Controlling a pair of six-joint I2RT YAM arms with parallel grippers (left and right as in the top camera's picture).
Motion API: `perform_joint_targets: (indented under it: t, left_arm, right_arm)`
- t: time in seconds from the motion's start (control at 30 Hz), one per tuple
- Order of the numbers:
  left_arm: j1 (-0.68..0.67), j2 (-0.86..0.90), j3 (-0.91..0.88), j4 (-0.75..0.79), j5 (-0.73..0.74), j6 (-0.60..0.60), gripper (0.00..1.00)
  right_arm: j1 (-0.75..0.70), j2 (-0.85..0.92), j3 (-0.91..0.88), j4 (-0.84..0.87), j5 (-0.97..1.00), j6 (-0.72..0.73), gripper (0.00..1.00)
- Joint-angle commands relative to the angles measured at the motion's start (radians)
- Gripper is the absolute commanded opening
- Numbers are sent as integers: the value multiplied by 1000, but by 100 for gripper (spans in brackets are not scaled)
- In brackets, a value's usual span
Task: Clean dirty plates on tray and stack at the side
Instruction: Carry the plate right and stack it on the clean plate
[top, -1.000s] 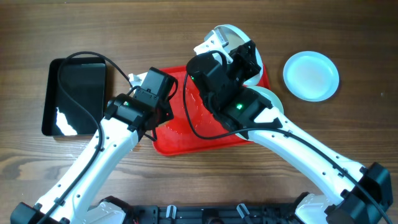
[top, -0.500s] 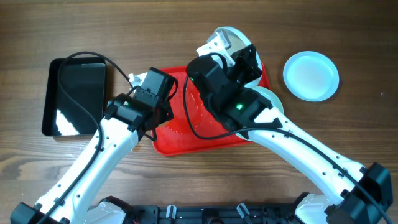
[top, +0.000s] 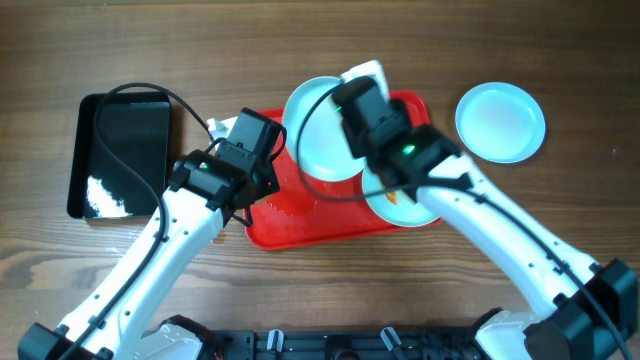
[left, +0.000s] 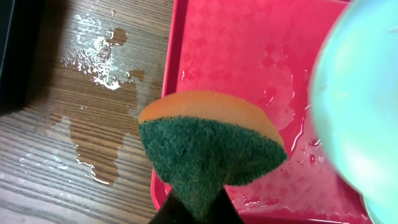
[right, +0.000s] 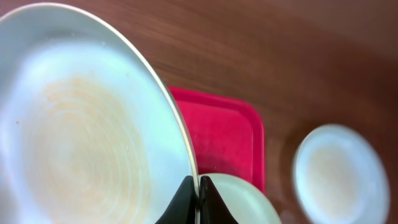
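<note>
Steadiness counts: the right gripper (right: 199, 185), pinching the rim of the plate (top: 318, 130) held above the tray (top: 285, 218), should tilt its face toward the left gripper (left: 196, 208), which clamps the sponge (left: 208, 146) over the tray's left edge, so drips land inside.

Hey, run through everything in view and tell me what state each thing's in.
red tray: wet.
table: puddle beside red tray.
held plate: lifted over red tray, faint orange residue.
right end effector: shut on held plate.
plate on tray: flat, orange smear.
plate on table: flat, looks clean.
sponge: pinched, green side showing.
left end effector: shut on sponge.
</note>
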Motion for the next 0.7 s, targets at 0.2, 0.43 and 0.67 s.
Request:
perform_joint_targets:
  t: [0.2,0.43,0.67]
  left_arm:
    - [3,11,-6,4,1,-9,4]
    - [3,11,-6,13,2,-10,4]
    - [3,11,-6,19,2,-10,4]
  right_arm:
    - [-563,-23,2,-29,-529,88,4]
    - [-896,-19,-14,-48,-586,57,4]
    - [-1012,0,-132,131,-560,94,4]
